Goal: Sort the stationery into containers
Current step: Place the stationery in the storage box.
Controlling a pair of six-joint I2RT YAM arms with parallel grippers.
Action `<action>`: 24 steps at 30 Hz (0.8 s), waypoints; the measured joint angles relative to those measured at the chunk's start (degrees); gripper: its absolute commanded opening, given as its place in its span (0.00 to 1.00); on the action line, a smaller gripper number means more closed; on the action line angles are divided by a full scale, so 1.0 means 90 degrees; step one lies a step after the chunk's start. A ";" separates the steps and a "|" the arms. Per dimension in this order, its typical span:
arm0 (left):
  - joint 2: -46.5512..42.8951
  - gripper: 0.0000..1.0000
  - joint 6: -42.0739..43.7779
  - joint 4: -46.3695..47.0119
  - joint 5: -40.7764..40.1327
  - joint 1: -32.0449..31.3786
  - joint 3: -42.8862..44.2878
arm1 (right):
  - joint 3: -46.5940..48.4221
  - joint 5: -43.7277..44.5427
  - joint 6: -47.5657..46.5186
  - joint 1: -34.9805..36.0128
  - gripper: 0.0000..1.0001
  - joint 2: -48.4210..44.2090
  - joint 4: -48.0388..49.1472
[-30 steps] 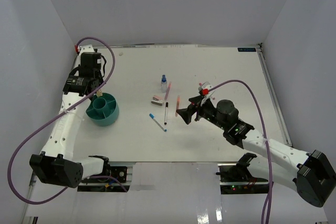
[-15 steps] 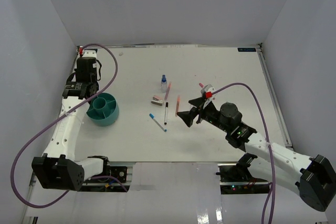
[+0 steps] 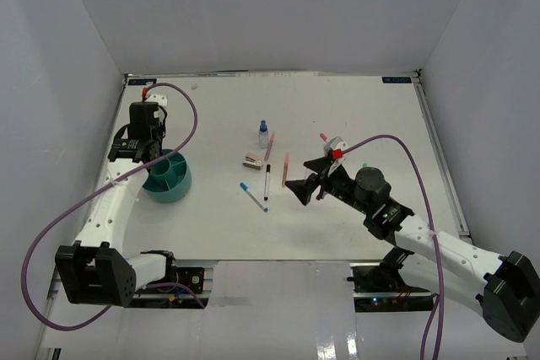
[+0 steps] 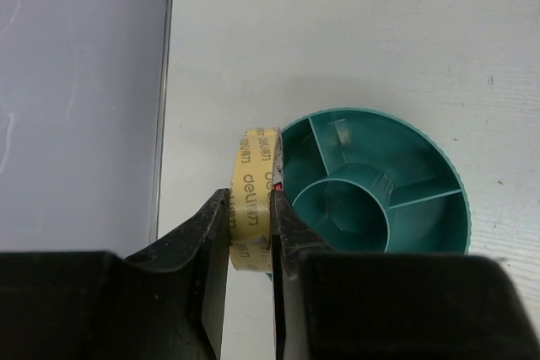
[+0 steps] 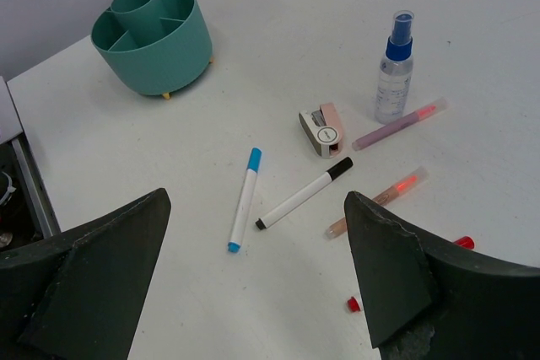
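My left gripper (image 4: 251,201) is shut on a tan tape roll (image 4: 253,162), held upright over the left rim of the teal cup (image 4: 439,233); in the top view the gripper (image 3: 152,156) sits at the cup's (image 3: 171,185) far-left edge. The cup has several compartments, and those I can see into are empty. My right gripper (image 5: 255,200) is open and empty above a blue-capped marker (image 5: 243,200) and a black-capped marker (image 5: 304,194). Beyond lie a pink-white block (image 5: 321,130), a purple pen (image 5: 398,124), an orange pen (image 5: 380,200) and a blue-capped bottle (image 5: 395,69).
A red-ended marker lies mostly hidden behind my right finger. The left wall (image 4: 80,99) stands close beside the cup. In the top view the pens cluster mid-table (image 3: 267,181), left of my right gripper (image 3: 297,186).
My left wrist has come down a little over the cup's left edge, still holding the tape. My right gripper has hardly moved.
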 measured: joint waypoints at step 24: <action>0.0002 0.47 0.0143 0.0185 0.0078 0.0005 -0.0432 | -0.0007 0.0000 0.0000 0.0000 0.90 0.0000 0.0000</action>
